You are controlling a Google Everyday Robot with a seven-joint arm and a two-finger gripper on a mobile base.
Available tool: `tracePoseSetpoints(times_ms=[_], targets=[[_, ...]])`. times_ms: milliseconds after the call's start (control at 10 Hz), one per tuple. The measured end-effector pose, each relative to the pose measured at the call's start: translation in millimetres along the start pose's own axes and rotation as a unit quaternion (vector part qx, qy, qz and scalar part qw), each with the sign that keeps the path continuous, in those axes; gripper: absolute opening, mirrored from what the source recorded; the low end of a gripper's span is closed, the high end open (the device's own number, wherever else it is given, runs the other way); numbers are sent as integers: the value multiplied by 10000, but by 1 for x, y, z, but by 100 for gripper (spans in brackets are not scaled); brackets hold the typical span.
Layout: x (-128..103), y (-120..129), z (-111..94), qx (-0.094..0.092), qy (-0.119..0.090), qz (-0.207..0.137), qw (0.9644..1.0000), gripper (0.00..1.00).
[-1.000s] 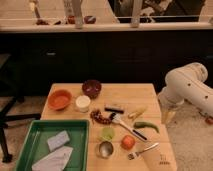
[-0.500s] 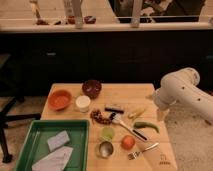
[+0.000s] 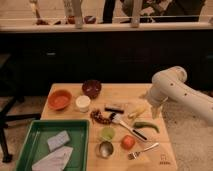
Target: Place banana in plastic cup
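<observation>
We see the small, pale-yellow, curved toy banana (image 3: 136,113) lying on the wooden table (image 3: 131,93), apart from the small light-green round plastic cup (image 3: 107,133). The white arm's gripper (image 3: 155,108) hangs just right of the banana, spread wide and holding nothing. Its tips are hard to make out. The frame edge cuts off the arm.
</observation>
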Motion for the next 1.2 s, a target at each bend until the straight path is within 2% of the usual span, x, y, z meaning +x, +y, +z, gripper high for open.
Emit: tracePoseSetpoints(times_ms=[300,500,900,1200], targets=[[5,-17,25,-176,-57,-134,9997,80],[7,-31,43,-219,-142,-147,9996,80],[20,-38,65,-185,-252,102,9995,80],[23,-44,88,-285,-336,164,9989,80]])
